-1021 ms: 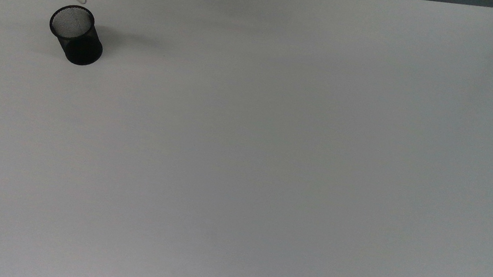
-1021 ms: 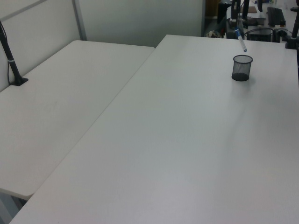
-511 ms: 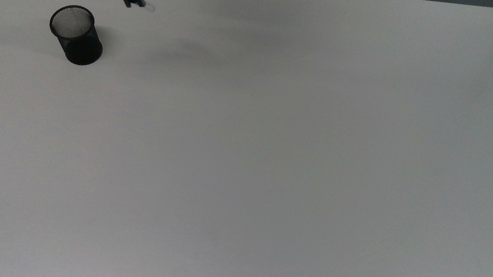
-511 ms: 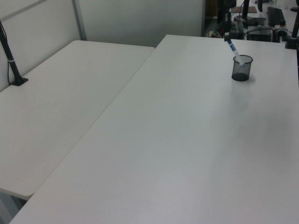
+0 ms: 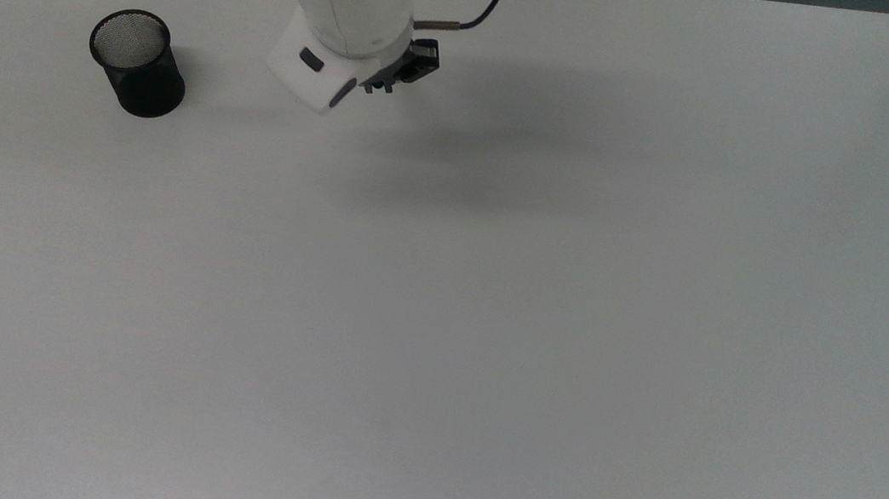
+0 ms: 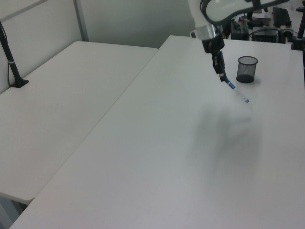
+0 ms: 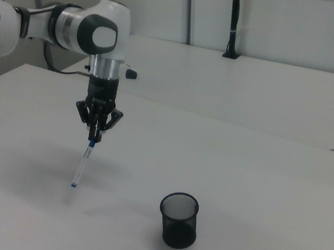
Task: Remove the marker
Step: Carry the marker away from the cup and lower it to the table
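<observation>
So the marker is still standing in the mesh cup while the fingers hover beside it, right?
No. The marker is out of the mesh cup: the right view shows it hanging from the gripper, whose fingers are shut on its top end, well off to the cup's side above the table.

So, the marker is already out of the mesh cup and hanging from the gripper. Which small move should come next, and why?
Probably lower it to the table and then release. The gripper holds the marker by its upper end, hanging at a clear slant with its lower end above the surface, well apart from the mesh cup. Dropping it from here might make it roll.
</observation>
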